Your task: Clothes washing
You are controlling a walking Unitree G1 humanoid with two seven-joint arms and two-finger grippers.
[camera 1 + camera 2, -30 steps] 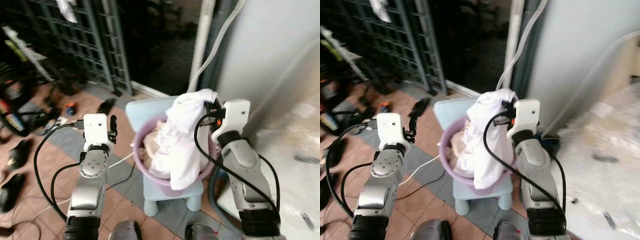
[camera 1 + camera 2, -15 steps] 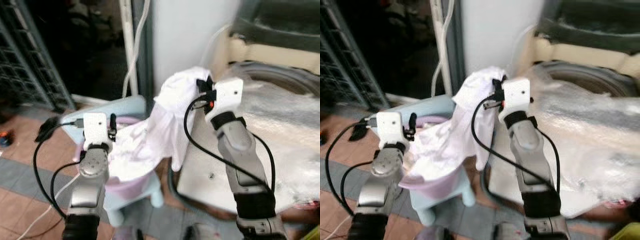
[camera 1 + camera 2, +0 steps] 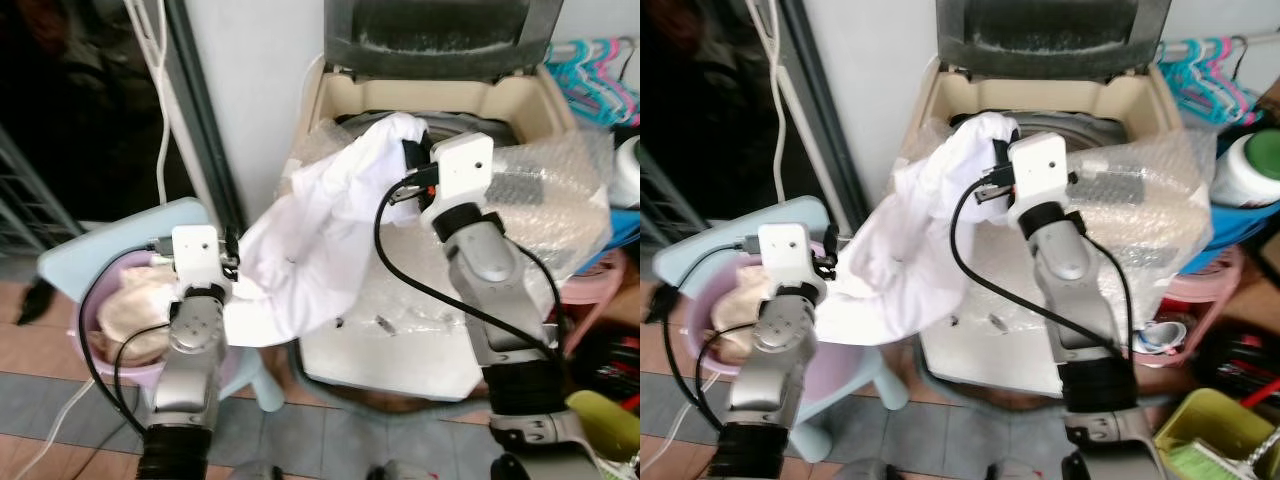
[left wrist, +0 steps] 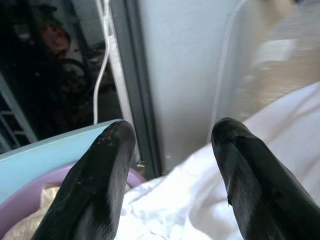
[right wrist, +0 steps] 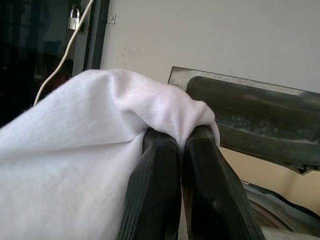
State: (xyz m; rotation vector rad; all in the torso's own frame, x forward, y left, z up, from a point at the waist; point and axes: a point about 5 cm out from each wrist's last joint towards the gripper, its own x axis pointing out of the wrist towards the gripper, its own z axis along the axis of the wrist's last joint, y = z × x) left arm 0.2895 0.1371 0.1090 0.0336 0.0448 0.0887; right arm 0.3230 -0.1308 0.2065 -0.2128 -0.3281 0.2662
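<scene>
A white garment (image 3: 320, 230) hangs from my right gripper (image 5: 172, 145), which is shut on a fold of it and held over the front rim of the top-loading washing machine (image 3: 440, 90). The cloth trails down and left across the machine's corner to the purple laundry basin (image 3: 100, 345). That basin sits on a light blue stool (image 3: 110, 235) and holds a beige garment (image 3: 135, 305). My left gripper (image 4: 172, 150) is open above the trailing white cloth, beside the basin, with nothing between its fingers (image 4: 102, 175).
Bubble wrap (image 3: 540, 190) covers the machine's top and front. Its grey lid (image 3: 435, 35) stands raised. Coloured hangers (image 3: 595, 70) and a pink stool (image 3: 1210, 290) are to the right, a yellow-green bin (image 3: 1210, 430) at the lower right. A dark doorway and white cable (image 3: 160, 90) lie to the left.
The camera has swung right, bringing the washing machine fully into view. My right gripper has carried the white garment from over the basin to the machine's rim; the left gripper stays by the basin.
</scene>
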